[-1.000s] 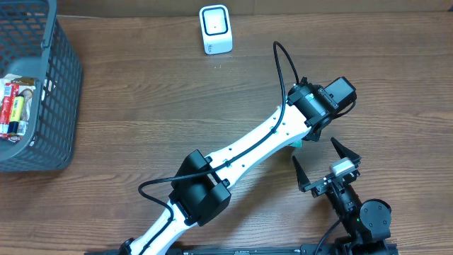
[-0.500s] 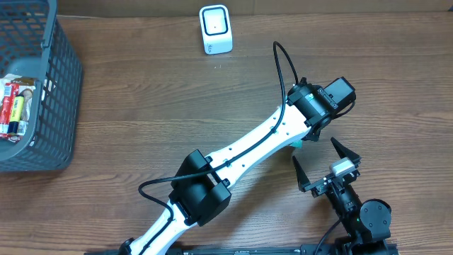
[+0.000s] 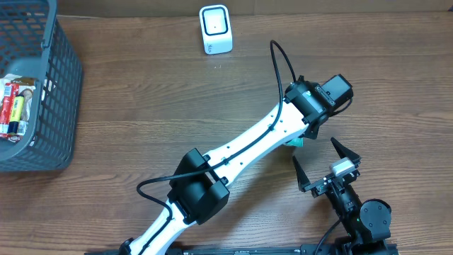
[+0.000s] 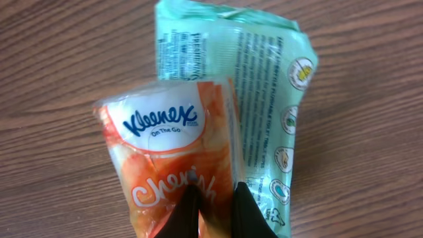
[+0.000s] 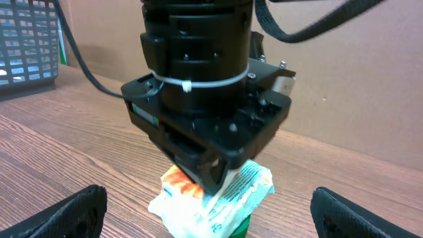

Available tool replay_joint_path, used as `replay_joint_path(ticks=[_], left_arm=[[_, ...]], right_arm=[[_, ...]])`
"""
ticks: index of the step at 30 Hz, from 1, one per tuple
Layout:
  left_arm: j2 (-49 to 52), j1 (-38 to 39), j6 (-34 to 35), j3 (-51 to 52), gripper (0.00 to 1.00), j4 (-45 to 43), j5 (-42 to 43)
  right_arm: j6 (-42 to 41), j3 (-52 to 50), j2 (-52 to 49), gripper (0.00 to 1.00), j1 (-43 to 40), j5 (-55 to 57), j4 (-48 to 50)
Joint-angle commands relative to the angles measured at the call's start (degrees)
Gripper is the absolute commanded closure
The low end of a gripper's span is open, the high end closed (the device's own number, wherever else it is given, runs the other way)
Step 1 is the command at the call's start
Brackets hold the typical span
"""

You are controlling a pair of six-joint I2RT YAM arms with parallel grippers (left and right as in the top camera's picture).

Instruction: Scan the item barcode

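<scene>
Nearest, at the right of the brown wood-grain table [image 3: 141, 127], the right pincer [image 3: 313, 150] hovers with its two black fingers spread wide apart and nothing between them. It points toward the far side, at the wrist of the other arm.

Just beyond it, the white left arm [image 3: 255, 138] reaches diagonally from the near left to right of the table's middle. Its black wrist is turned down over two soft packs. The left pincer [image 4: 213, 206] is drawn together and clamped on the near end of the orange plastic Kleenex tissue pack [image 4: 165, 152], a thin strip of the orange wrapper showing between the dark fingertips. That pack lies partly on top of a mint-green plastic wipes packet [image 4: 264, 79], whose printed back faces up and reaches farther and to the right of it. In the right wrist view both packs sit bunched under the left wrist, the orange one uppermost; whether they are off the table I cannot tell. From overhead only a green corner shows beside the wrist.

At the far edge, left of that wrist and well apart from it, stands a white box-shaped barcode scanner [image 3: 215, 29]. At the far left is a dark grey plastic mesh basket [image 3: 60, 92] holding red and yellow packets [image 3: 14, 106].
</scene>
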State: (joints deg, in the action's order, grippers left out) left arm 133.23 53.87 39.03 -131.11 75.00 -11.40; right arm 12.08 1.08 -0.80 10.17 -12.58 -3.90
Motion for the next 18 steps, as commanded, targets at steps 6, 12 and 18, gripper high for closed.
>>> replay_joint_path(ticks=[6, 12, 18], left_arm=[[-4.8, -3.2, -1.8, -0.7, 0.96, 0.5, 0.5], [-5.0, -4.8, -1.8, -0.7, 0.96, 3.1, 0.5], [-5.0, -6.4, -1.8, -0.7, 0.96, 5.0, 0.5]], right_arm=[[0.2, -0.6, 0.6, 0.00, -0.2, 0.5, 0.3], [0.2, -0.6, 0.6, 0.00, -0.2, 0.5, 0.3], [0.2, -0.6, 0.6, 0.00, -0.2, 0.5, 0.3]])
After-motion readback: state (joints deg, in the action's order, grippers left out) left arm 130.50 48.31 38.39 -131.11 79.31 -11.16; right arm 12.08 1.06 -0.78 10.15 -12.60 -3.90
